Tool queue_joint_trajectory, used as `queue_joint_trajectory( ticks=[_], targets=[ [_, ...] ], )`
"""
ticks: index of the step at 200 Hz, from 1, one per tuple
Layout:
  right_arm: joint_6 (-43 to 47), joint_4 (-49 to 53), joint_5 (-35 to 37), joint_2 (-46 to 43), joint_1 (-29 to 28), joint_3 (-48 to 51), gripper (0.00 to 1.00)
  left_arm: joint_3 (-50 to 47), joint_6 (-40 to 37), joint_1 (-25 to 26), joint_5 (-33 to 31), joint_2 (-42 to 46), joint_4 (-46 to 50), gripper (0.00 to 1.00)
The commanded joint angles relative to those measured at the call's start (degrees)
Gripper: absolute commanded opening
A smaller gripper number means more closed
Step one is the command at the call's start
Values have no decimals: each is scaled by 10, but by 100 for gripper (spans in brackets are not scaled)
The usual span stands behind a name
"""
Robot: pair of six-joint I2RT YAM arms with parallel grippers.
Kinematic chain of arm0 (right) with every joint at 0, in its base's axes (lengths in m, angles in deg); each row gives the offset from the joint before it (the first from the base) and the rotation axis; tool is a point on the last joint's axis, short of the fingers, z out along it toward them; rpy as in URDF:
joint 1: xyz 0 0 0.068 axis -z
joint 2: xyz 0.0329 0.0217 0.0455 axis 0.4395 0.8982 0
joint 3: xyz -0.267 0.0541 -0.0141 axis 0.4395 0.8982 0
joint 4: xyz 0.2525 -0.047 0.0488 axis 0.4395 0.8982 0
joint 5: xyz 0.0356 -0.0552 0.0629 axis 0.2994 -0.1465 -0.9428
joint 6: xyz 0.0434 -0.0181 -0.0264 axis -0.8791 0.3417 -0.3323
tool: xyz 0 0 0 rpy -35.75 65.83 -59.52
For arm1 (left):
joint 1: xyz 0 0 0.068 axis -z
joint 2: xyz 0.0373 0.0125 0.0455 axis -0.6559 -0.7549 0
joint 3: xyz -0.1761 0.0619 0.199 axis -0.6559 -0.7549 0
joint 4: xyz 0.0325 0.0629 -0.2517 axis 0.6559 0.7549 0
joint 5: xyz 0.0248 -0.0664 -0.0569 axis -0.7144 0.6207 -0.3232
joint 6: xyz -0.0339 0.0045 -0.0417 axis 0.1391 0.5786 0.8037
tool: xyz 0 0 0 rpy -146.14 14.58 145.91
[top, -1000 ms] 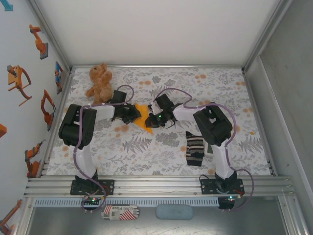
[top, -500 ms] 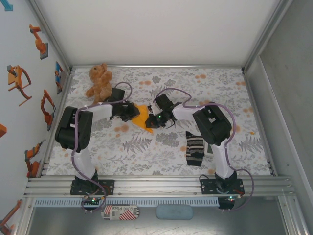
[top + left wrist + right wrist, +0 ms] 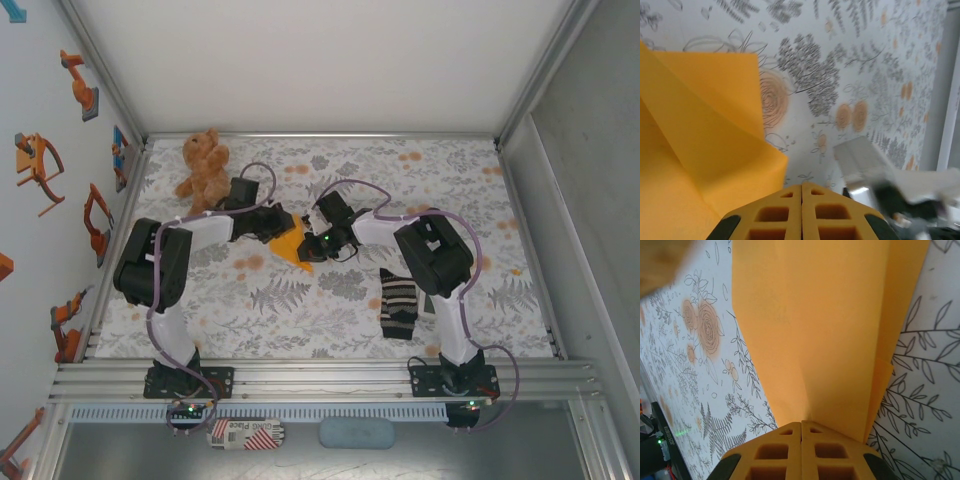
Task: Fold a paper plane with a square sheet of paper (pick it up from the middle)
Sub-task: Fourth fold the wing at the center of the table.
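Note:
The square sheet of paper [image 3: 291, 246] is orange-yellow and partly folded into a pointed shape, lying mid-table between the two arms. In the right wrist view the folded sheet [image 3: 830, 330] runs up from my right gripper [image 3: 801, 423], which is shut on its crease; from above that gripper [image 3: 312, 243] sits at the paper's right edge. My left gripper [image 3: 275, 224] is at the paper's upper left corner. Its jaws [image 3: 801, 186] are shut, with the raised paper flaps [image 3: 700, 130] just to their left and nothing visibly between them.
A brown teddy bear [image 3: 203, 165] sits at the back left of the floral tablecloth. A striped black-and-white sock [image 3: 398, 303] lies front right beside the right arm. The right arm's blurred wrist [image 3: 880, 170] is close to the left gripper. Metal rails frame the table.
My left gripper has shifted a little back and to the right along the paper's top edge, covering more of the orange sheet. The right gripper has stayed put.

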Motion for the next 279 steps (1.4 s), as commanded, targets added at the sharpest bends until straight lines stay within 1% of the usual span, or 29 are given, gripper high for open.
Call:
queue_joint_trajectory(
  ticks=[1, 14, 49, 83, 146, 160, 174, 195, 220, 233, 251, 279],
  targets=[
    [7, 41, 27, 25, 1, -1, 0, 7, 9, 1, 23, -24, -21, 6],
    [8, 41, 27, 25, 1, -2, 0, 12, 6, 0, 20, -34, -13, 6],
    [7, 42, 28, 25, 1, -1, 0, 13, -4, -5, -18, -53, 18, 6],
    [5, 43, 31, 26, 1, 2, 0, 5, -9, -11, -45, -53, 31, 6],
    [-2, 36, 25, 21, 1, 3, 0, -1, -11, -13, -54, -72, 39, 6],
    [-17, 12, 13, 0, 2, 4, 1, 0, -13, -13, -62, -74, 46, 6],
    [-46, -30, 18, -40, 3, 14, 4, 0, -17, -14, -67, -74, 53, 6],
    [-89, -94, 59, -108, 14, 49, 6, 0, -22, -14, -63, -75, 56, 6],
    [-113, -125, 104, -143, 31, 89, 7, 0, -24, -14, -55, -76, 54, 6],
    [-112, -122, 111, -143, 31, 98, 6, 2, -23, -14, -56, -75, 54, 6],
    [-113, -124, 94, -131, 30, 95, 2, 2, -24, -14, -55, -79, 57, 6],
    [-90, -91, 73, -99, 15, 52, 0, 4, -25, -14, -52, -81, 58, 7]
  ],
)
